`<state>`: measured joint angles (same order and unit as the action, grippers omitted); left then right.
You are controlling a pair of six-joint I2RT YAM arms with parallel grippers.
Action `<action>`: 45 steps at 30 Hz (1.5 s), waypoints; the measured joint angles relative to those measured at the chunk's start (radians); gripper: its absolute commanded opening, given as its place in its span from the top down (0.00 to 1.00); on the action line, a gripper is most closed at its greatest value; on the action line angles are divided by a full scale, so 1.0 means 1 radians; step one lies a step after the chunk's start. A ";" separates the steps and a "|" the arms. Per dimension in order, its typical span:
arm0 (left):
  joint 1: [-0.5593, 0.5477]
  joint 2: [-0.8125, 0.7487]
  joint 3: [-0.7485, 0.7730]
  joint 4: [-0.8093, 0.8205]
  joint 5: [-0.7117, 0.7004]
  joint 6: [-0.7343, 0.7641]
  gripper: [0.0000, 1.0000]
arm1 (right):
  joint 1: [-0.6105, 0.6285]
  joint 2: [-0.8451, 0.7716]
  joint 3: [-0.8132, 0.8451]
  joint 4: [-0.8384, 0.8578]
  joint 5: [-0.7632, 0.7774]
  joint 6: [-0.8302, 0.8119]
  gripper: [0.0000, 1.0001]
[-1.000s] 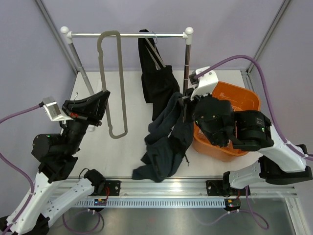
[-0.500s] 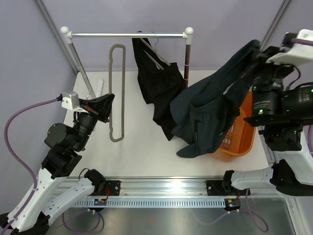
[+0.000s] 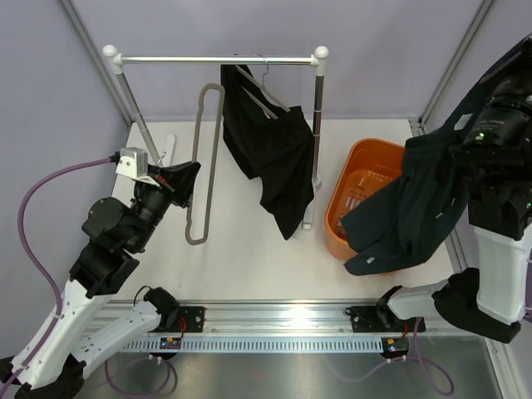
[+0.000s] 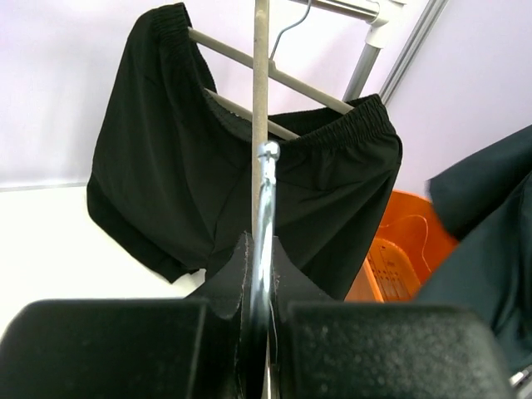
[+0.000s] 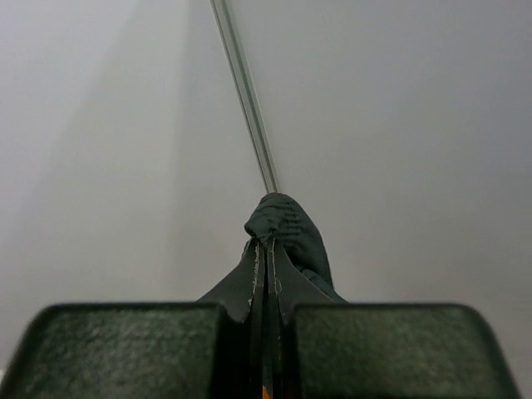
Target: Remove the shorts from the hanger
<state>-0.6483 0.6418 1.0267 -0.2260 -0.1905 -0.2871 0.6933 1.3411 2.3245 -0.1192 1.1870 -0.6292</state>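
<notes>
My left gripper [image 4: 262,278] is pinched tight on the long grey looped hanger [image 3: 204,166], at about ten o'clock on the white table [image 3: 241,258]. At twelve o'clock the black fabric shorts [image 3: 270,145] hang on a grey-barred hanger [image 4: 249,61] from the chrome rail [image 3: 166,60]. At three o'clock, up high, my right gripper [image 5: 266,253] clamps what I think is the waistband of the dark navy fabric shorts [image 3: 416,208], which drape over the orange plastic basket [image 3: 357,179].
</notes>
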 measured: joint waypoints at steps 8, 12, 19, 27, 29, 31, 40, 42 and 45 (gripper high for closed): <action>0.000 0.002 0.014 -0.043 0.004 0.018 1.00 | -0.217 0.177 0.111 -0.314 -0.156 0.262 1.00; 0.000 0.002 0.014 -0.059 0.004 0.022 1.00 | -0.302 0.261 0.112 -0.484 -0.265 0.408 1.00; 0.000 -0.001 0.010 -0.074 0.003 0.026 1.00 | -0.310 0.323 0.149 -0.689 -0.397 0.568 1.00; 0.000 -0.005 -0.006 -0.075 0.002 0.027 1.00 | -0.310 -0.040 -0.378 -0.689 -0.472 0.759 1.00; 0.000 -0.005 -0.006 -0.077 -0.003 0.026 1.00 | -0.310 -0.151 -0.531 -0.686 -0.478 0.806 1.00; 0.000 -0.005 -0.006 -0.081 -0.013 0.027 1.00 | -0.310 -0.230 -0.663 -0.679 -0.481 0.852 1.00; 0.000 0.031 0.032 -0.153 -0.101 0.028 1.00 | -0.310 -0.220 -1.014 -0.664 -0.572 0.999 1.00; 0.000 0.035 0.039 -0.166 -0.117 0.029 1.00 | -0.310 -0.215 -1.071 -0.664 -0.634 1.023 1.00; 0.000 0.035 0.044 -0.181 -0.135 0.030 1.00 | -0.310 -0.213 -1.142 -0.639 -0.729 1.063 0.89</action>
<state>-0.6483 0.6769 1.0710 -0.4068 -0.3252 -0.2573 0.3832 1.1282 1.1828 -0.7582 0.4580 0.4335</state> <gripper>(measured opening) 0.038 0.017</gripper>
